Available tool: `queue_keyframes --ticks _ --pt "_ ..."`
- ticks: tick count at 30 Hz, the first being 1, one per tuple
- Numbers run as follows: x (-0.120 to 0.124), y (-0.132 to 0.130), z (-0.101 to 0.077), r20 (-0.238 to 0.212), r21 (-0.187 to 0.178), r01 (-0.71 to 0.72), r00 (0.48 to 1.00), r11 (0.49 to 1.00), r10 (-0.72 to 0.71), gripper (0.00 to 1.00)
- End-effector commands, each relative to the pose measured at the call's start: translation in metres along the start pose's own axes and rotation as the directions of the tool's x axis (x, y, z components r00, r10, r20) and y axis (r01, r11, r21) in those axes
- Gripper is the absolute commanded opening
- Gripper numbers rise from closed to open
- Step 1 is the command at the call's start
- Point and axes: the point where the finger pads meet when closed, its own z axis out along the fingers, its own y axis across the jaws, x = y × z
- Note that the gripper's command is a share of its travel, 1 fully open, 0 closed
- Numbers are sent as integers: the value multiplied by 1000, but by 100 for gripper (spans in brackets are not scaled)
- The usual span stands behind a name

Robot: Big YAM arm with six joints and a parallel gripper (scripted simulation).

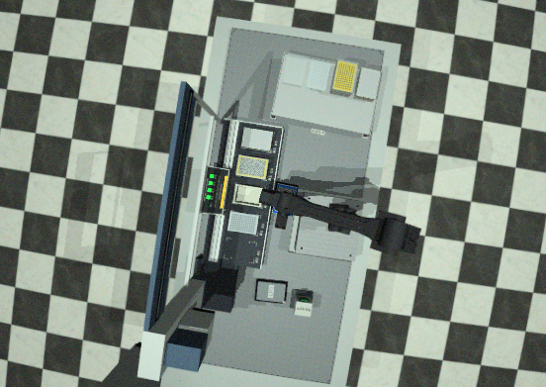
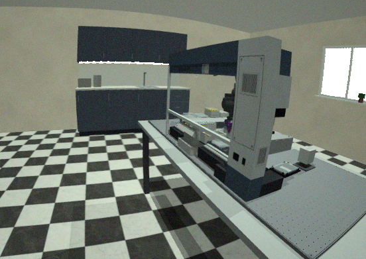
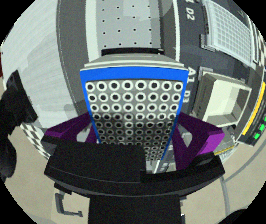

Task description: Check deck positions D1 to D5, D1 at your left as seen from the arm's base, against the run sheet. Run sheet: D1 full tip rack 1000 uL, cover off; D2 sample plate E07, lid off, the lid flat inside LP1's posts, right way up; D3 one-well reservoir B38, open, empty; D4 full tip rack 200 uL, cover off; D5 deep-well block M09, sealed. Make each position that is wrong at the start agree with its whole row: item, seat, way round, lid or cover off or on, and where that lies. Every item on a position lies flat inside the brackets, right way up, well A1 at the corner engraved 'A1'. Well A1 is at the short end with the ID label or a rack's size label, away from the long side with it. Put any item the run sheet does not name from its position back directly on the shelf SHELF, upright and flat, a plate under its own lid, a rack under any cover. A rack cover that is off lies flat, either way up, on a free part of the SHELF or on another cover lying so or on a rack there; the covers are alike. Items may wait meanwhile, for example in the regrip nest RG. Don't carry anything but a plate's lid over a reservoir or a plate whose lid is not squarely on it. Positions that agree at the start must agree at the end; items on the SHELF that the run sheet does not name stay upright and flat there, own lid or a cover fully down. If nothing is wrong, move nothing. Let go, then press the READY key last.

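My gripper (image 3: 134, 111) is shut on a blue-framed tip rack (image 3: 137, 111) full of tips, with a purple finger on each long side. In the overhead view the rack (image 1: 286, 189) hangs just off the deck's near edge, beside the cream open reservoir (image 1: 247, 194) in the middle position. On the deck a yellow-framed tip rack (image 1: 252, 166) and a pale covered item (image 1: 257, 139) lie on one side of the reservoir. A grey well plate (image 1: 243, 222) and a bare position (image 1: 242, 250) lie on the other side. The side view shows the gripper just left of the machine's column.
The shelf (image 1: 326, 93) at the far end holds several items, among them a yellow rack (image 1: 345, 76). A ribbed pale platform (image 1: 321, 241) lies under the arm. A dark nest (image 1: 271, 291) and a small key box (image 1: 303, 302) sit further along. The gantry (image 1: 173, 210) flanks the deck.
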Motion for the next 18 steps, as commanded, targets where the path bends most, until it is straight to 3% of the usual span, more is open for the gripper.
queue_keyframes --ticks 1,3,4,11,18 --pt "1 -4 0 1 16 3 1000 1000 -3 0" --pt "1 -4 0 1 16 3 1000 1000 -3 0" --pt "3 -16 -7 -1 35 1 1000 999 -1 0" --pt "1 -4 3 1 16 2 1000 1000 -2 0" --pt "2 -6 4 0 19 1 1000 1000 -1 0"
